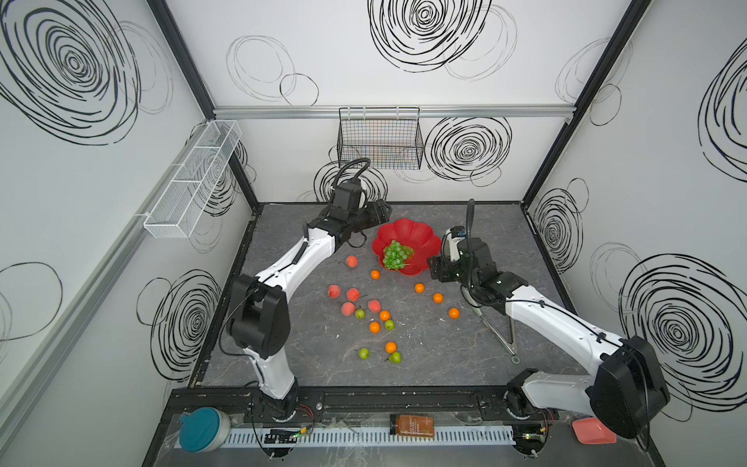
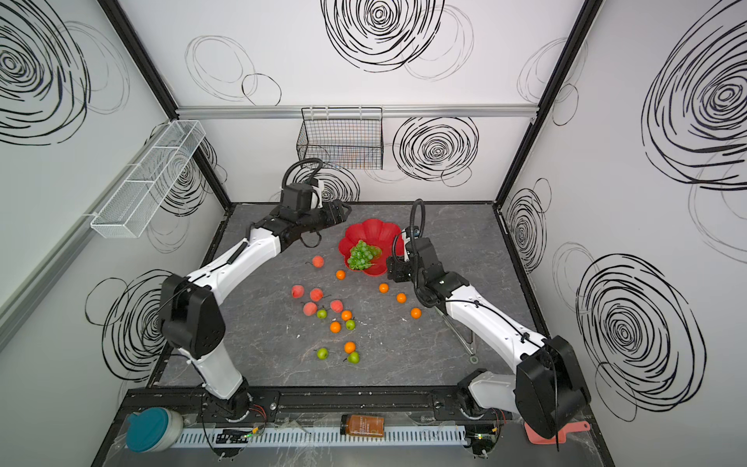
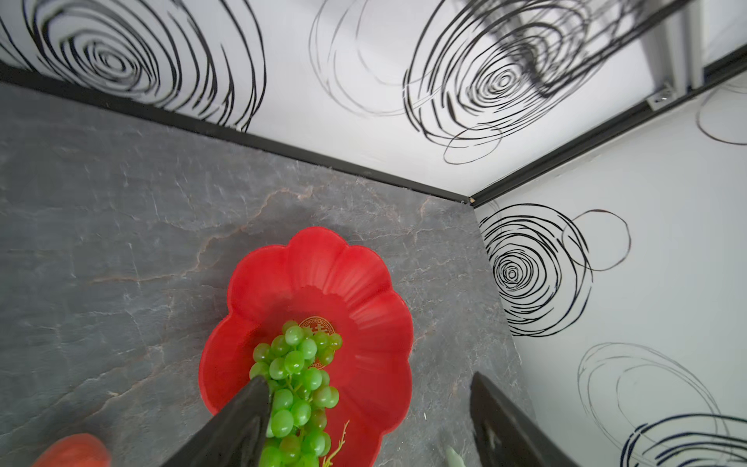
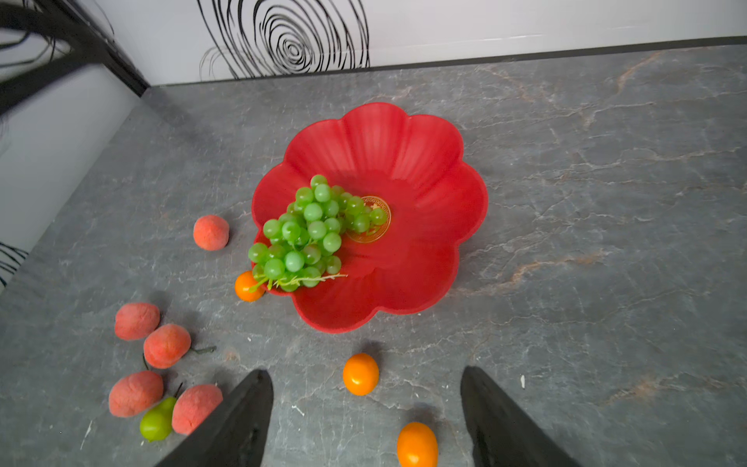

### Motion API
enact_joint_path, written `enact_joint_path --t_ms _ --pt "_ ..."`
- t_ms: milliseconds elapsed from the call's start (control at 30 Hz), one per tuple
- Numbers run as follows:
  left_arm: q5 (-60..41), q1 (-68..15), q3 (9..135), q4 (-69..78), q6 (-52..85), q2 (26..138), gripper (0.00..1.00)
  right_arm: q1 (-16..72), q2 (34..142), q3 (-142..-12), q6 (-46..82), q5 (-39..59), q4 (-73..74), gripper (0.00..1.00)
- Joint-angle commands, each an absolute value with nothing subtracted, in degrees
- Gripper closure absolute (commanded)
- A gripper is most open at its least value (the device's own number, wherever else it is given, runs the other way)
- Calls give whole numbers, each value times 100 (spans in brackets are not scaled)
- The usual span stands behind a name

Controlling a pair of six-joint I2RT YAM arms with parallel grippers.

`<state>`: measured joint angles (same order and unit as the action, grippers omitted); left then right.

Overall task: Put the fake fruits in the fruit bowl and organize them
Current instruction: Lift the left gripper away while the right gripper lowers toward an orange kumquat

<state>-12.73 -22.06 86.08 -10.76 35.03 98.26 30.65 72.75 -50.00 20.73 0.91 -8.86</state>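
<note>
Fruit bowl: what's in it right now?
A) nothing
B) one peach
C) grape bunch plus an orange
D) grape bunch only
D: the bunch of green grapes is the only fruit lying in the fruit bowl. The oranges, peaches and green apples all sit outside it on the table.

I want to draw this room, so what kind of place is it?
Probably a robot test booth, not a kitchen. A left arm and a right arm are mounted at the front of a grey table, swirl-patterned walls box it in, and fake fruits lie around a red fruit bowl.
</note>
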Motion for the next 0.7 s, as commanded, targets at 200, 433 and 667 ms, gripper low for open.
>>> enact_joint_path --t_ms 200,433,667 --pt "-1059 -2329 6722 -1300 2737 7668 17 3634 7571 -5106 1970 -261 -1783 24" --pt "-1046 -2865 5204 -1353 2511 6173 15 3610 8135 -5417 2123 -474 -2786 24" --pt "-1392 -3478 4039 -523 2793 5434 12 3227 8936 -5687 2073 -295 -3290 25"
